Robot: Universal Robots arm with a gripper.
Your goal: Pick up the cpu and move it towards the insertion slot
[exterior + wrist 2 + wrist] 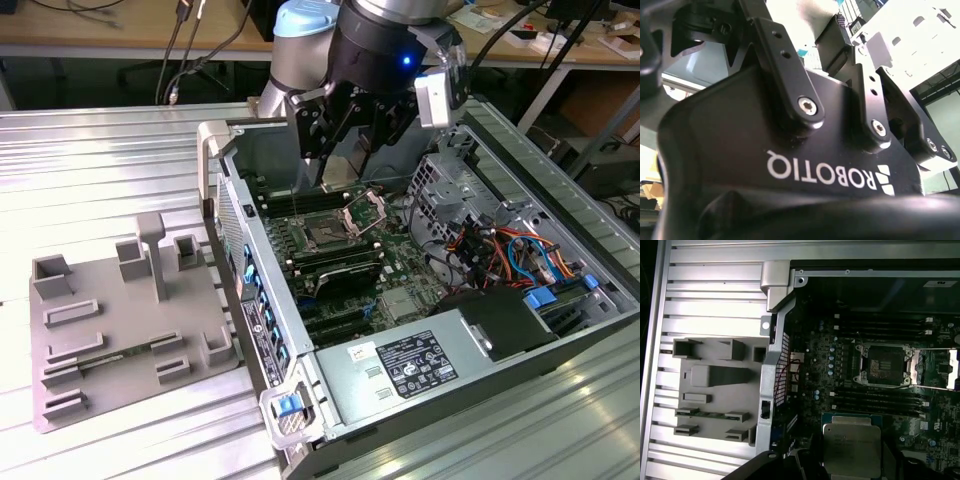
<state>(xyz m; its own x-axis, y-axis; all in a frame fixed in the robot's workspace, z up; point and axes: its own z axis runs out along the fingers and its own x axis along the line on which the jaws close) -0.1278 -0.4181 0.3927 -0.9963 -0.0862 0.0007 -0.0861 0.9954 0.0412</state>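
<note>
Above insertion slot [327, 236], pincer [335, 150] gripping cpu [851, 449].

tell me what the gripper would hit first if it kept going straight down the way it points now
Probably the green motherboard inside the open grey computer case, near the square silver-framed insertion slot. The gripper points down with the silvery square cpu held below it; depth is unclear.

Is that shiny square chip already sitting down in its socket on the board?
No. In the first wrist view the cpu sits at the gripper, apart from the insertion slot, whose dark centre is bare.
</note>
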